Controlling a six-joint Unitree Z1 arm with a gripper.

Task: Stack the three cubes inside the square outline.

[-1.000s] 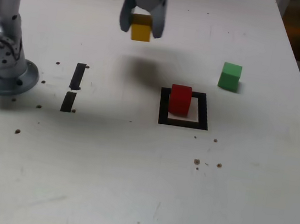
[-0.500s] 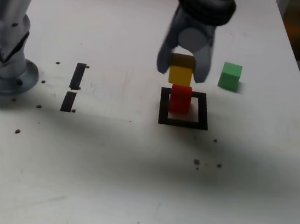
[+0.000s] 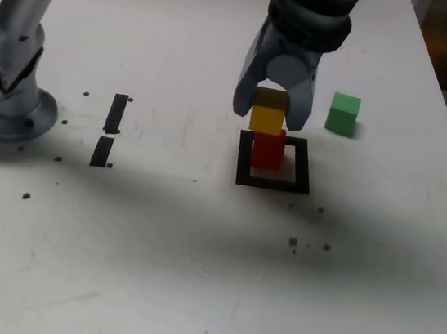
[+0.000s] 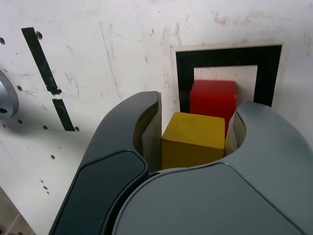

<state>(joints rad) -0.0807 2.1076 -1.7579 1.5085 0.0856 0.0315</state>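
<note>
with jaws closed on the yellow cube (image 3: 267, 121) above the red cube (image 3: 268, 152), near the square outline's (image 3: 269, 184) far left corner, the second layer is underway and likely needs careful centring before lowering.

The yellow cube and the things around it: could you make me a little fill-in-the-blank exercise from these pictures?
1. The yellow cube is held between the ____ of the arm.
2. Inside the black square outline stands the ____ cube.
3. In the exterior view, the green cube lies to the ____ of the yellow one.
4. The outline's tape is coloured ____.

Missing words: fingers; red; right; black
</note>
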